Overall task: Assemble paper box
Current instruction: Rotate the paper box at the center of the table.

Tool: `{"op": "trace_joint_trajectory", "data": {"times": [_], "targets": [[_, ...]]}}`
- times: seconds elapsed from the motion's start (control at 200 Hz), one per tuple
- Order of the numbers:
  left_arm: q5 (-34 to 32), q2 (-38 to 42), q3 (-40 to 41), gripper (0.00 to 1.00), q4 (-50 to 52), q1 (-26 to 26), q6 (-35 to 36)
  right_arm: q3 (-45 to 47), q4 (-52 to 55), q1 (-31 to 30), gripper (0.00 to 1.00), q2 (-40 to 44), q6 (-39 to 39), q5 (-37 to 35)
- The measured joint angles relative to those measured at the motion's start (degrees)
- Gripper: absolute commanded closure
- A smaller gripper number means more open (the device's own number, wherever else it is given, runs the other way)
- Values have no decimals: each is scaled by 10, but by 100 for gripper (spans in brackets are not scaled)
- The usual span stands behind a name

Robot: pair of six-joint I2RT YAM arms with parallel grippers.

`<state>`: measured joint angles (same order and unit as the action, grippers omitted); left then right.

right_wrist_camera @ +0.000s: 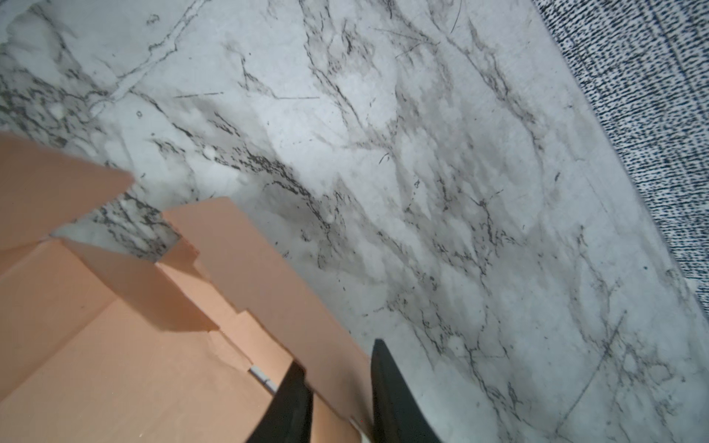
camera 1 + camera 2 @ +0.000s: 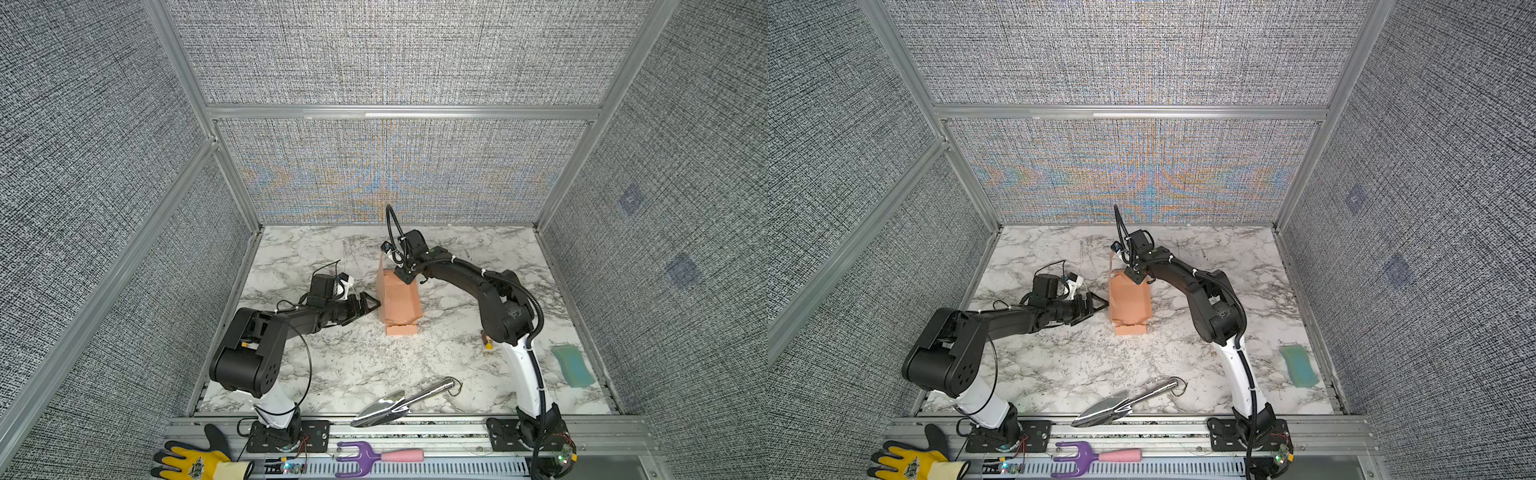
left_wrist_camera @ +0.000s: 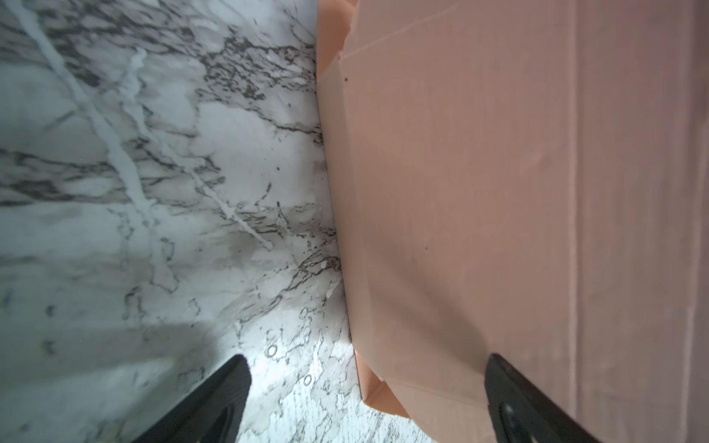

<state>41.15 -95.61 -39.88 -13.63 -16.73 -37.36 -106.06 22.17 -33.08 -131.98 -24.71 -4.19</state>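
The salmon-pink paper box (image 2: 400, 303) (image 2: 1130, 301) stands part-folded in the middle of the marble table (image 2: 353, 365), its side walls up. A tab lies flat at its near end. At the far end my right gripper (image 2: 405, 275) (image 1: 337, 356) comes down from above. Its fingers (image 1: 391, 391) are closing on the far end wall of the paper box (image 1: 115, 364), one inside and one outside. My left gripper (image 2: 371, 302) (image 3: 367, 358) lies low and wide open against the left wall (image 3: 479, 191), gripping nothing.
A metal trowel (image 2: 401, 402) lies near the front edge. A green sponge (image 2: 573, 366) sits at the right side by the wall. On the front rail lie a purple hand fork (image 2: 365, 457) and a yellow glove (image 2: 191, 461). Fabric walls close in three sides.
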Motion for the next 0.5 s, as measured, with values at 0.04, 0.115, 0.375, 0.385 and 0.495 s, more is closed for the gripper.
{"op": "trace_joint_trajectory", "data": {"times": [0.04, 0.115, 0.375, 0.385, 0.495], "targets": [[0, 0, 0, 3, 0, 0, 0, 0, -5, -1, 77, -1, 0, 0], [0, 0, -1, 3, 0, 1, -2, 0, -10, -3, 84, -2, 0, -2], [0, -10, -21, 3, 4, 7, -2, 1, -14, -3, 93, -2, 10, -2], [0, -11, -22, 3, 4, 7, -2, 2, -14, -3, 93, -2, 12, -2], [0, -18, -31, 2, 5, 10, -2, 10, -14, 2, 96, 7, 28, 0]]}}
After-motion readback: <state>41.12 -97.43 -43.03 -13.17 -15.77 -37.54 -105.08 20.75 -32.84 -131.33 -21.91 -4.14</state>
